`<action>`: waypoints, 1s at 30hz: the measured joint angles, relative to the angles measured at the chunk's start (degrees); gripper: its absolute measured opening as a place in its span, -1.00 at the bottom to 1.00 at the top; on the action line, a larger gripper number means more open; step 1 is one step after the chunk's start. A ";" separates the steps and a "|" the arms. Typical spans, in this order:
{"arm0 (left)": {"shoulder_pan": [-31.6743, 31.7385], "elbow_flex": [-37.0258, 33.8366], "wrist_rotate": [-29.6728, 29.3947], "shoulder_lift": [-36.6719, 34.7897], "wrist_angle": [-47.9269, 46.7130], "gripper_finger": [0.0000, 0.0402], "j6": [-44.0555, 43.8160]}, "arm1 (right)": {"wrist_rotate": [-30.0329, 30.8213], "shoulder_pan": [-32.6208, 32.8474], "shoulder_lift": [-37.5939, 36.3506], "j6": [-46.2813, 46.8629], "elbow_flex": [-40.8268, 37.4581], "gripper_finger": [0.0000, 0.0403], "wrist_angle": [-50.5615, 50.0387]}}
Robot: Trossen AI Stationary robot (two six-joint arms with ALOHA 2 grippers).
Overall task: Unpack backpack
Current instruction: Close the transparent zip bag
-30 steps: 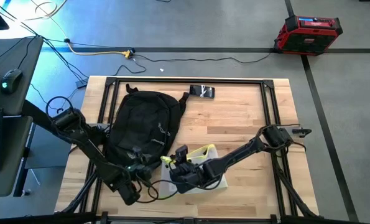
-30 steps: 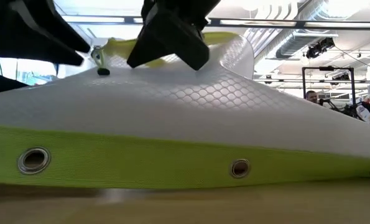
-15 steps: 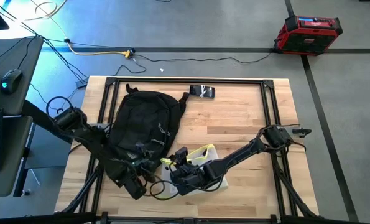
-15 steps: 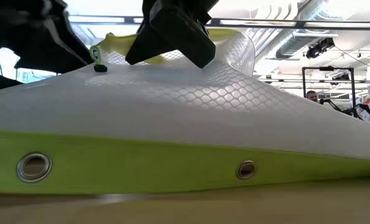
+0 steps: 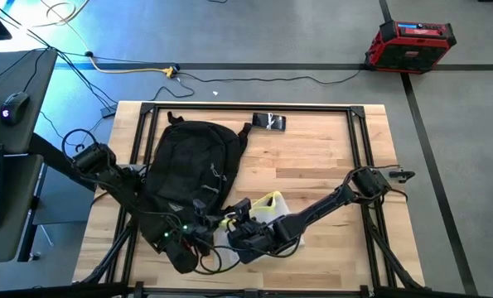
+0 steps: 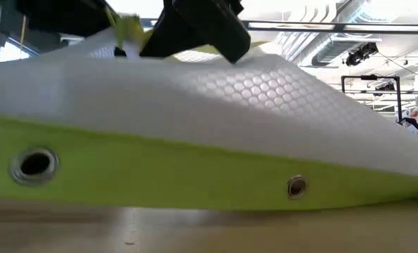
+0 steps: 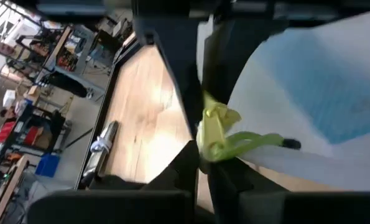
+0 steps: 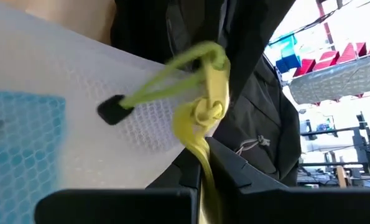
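Overhead; table-level — close; two wrists

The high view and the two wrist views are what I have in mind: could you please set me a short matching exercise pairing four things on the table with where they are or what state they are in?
Things:
1. backpack
2. white and lime pouch
3. left gripper
4. small dark object

Places or states:
A. alone near the table's far edge
B. shut on the pouch's lime pull
C. lying flat on the table's left half
D. toward the near edge, under the right gripper and its arm

Pairs: 1-C, 2-D, 3-B, 4-A
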 joint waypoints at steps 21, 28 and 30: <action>-3.49 1.47 -1.84 -4.81 -6.92 -0.91 -7.28 | 9.29 -0.79 0.43 5.69 -0.30 -1.00 -8.14; -3.22 -0.09 -1.42 -9.46 -20.13 -0.91 -24.21 | 11.57 -0.36 0.40 4.78 -0.26 -1.00 -7.39; -2.46 -1.74 -0.27 -9.40 -20.01 -0.91 -25.95 | 11.55 -0.23 0.40 4.49 -0.25 -1.00 -7.04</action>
